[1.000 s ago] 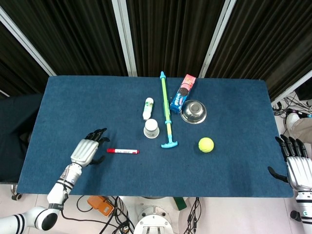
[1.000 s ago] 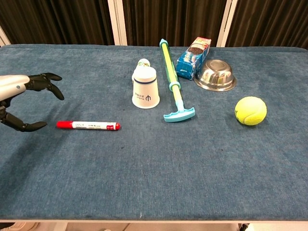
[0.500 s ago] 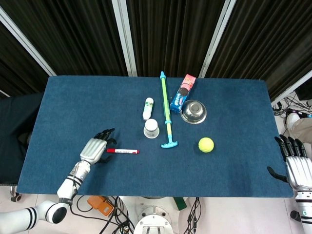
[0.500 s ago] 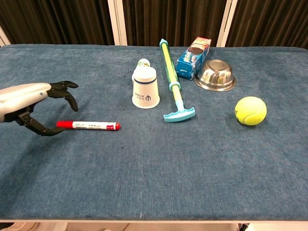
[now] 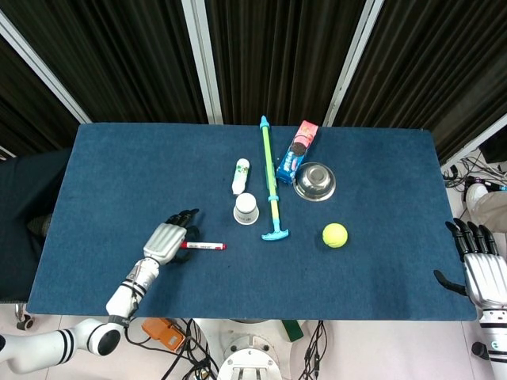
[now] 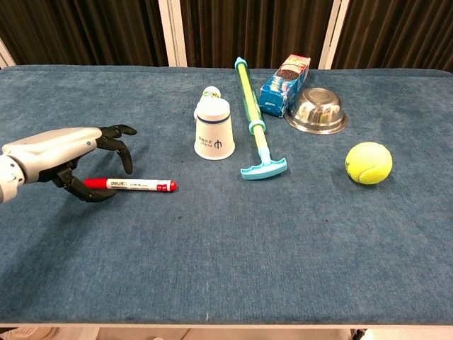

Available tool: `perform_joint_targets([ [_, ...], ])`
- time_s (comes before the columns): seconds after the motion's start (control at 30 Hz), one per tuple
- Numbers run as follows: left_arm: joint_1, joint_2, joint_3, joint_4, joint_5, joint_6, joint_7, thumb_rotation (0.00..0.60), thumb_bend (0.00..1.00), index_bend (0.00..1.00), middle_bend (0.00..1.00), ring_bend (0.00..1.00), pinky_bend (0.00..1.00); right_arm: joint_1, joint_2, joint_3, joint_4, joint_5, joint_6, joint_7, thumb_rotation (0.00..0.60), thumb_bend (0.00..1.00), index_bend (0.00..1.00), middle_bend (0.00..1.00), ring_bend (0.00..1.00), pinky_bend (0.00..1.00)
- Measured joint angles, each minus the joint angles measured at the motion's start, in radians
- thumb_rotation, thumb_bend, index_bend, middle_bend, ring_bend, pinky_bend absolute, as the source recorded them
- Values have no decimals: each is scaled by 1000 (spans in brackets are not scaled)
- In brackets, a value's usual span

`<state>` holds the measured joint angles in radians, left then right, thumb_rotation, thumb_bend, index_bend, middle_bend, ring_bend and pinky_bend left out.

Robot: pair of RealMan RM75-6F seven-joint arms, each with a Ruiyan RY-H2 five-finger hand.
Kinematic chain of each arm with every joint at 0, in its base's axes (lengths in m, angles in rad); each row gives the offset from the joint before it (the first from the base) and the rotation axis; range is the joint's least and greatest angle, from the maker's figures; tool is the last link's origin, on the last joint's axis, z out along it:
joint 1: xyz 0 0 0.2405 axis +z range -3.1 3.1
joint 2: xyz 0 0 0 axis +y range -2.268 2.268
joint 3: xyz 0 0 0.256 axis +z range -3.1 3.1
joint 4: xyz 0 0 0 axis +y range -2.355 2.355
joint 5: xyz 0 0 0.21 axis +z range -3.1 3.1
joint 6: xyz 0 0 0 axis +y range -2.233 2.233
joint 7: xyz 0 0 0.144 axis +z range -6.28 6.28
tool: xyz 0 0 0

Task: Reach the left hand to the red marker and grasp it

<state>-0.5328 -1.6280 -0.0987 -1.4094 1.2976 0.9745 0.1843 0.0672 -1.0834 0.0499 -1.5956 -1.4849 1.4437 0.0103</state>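
The red marker (image 6: 134, 185) (image 5: 204, 246), white in the barrel with red ends, lies flat on the blue table left of the middle. My left hand (image 6: 67, 152) (image 5: 168, 240) hovers over the marker's left end, fingers spread and curved around it, thumb below it; it holds nothing. That end is partly hidden behind the hand in the head view. My right hand (image 5: 478, 269) rests off the table's right edge, fingers apart and empty, seen only in the head view.
A white paper cup (image 6: 214, 128) stands right of the left hand, a small white bottle (image 5: 240, 176) behind it. Farther right lie a green-and-teal stick (image 6: 255, 120), a cookie box (image 6: 284, 84), a steel bowl (image 6: 316, 110) and a tennis ball (image 6: 368, 162).
My left hand has moved right across the table and now reaches over the marker's left end. The marker and my right hand have not moved.
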Motion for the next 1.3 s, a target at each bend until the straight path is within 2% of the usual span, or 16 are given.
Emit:
perform_joint_targets([
  [0.2,-7,-15,5,9,-1,0,-6,600,324,430,0,0,147,1,0,0,0,0,-1,-2,600,333,139,101,79,61],
  [0.4,-15,-24,7,33,19,4,-36,600,359,533,0,0,147,0,0,1,1,2,1,0,600,332,140,101,79,61],
  [0.6,-25,-25,2,63,6,-6,-44,600,423,539,0,0,147,0,0,3,0,7,-2,6,600,333,141,101,79,61],
  [0.8,-30,14,-12,22,13,10,-49,600,469,553,0,0,147,-1,0,3,-2,8,1,9,600,332,140,101,79,61],
  [1.0,-42,125,-57,-104,12,27,-49,600,466,561,0,0,147,-2,2,4,-1,10,0,18,600,333,141,101,79,61],
  [1.3,-55,407,-174,-348,-28,56,-64,600,467,561,0,0,147,-4,1,2,-4,7,5,7,600,332,141,101,79,61],
])
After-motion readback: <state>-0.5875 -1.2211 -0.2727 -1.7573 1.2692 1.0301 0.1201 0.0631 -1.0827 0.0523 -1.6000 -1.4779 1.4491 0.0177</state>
